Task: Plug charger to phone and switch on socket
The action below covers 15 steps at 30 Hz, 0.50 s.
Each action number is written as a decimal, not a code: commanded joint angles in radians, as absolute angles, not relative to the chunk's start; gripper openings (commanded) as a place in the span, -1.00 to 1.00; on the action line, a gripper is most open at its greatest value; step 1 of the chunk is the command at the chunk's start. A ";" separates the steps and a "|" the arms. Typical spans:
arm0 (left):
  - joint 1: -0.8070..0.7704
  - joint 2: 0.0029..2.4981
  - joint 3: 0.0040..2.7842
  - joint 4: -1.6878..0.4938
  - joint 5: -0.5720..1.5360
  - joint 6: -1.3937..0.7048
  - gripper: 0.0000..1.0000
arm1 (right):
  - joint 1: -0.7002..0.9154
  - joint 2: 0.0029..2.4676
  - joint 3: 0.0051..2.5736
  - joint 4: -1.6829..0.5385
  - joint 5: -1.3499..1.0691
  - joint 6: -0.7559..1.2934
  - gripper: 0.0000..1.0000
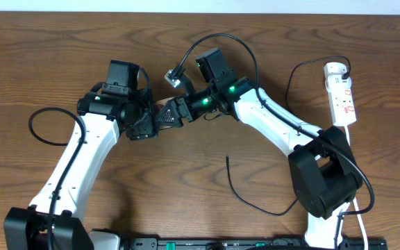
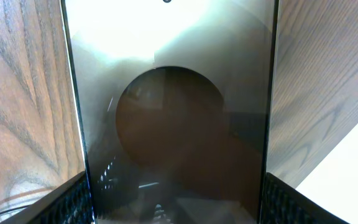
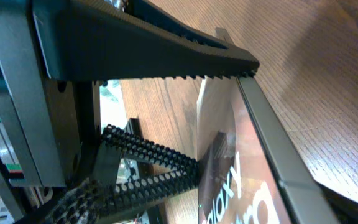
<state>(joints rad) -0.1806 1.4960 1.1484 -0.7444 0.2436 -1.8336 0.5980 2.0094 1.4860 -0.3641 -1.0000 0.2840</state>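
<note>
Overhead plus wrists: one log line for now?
left gripper grips phone | right gripper straddles phone, grip unclear | charger tip loose on table | socket apart at right

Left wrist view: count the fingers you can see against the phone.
2. One finger sits at the bottom left against the phone's left edge; the other at bottom right against its right edge.

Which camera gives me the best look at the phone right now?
The left wrist view: the phone fills the frame, its glossy dark face broadly in view. The right wrist view catches only one edge and part of the Galaxy lettering. Overhead, it is almost wholly hidden.
</note>
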 commanded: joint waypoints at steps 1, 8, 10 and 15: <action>-0.183 1.478 1.153 -0.744 0.287 -1.842 -0.86 | 0.616 2.012 1.505 -0.342 -0.991 0.310 0.63; -0.183 1.478 1.153 -0.744 0.307 -1.842 -0.86 | 0.619 2.013 1.505 -0.332 -0.985 0.326 0.48; -0.183 1.478 1.153 -0.744 0.307 -1.842 -0.86 | 0.621 2.013 1.505 -0.333 -0.984 0.326 0.33; -0.183 1.478 1.153 -0.743 0.326 -1.842 -0.86 | 0.634 2.014 1.503 -0.342 -0.956 0.326 0.07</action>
<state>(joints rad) -0.1806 1.4960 1.1484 -0.7441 0.2932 -1.8339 0.6083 2.0094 1.4860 -0.3355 -0.9730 0.3279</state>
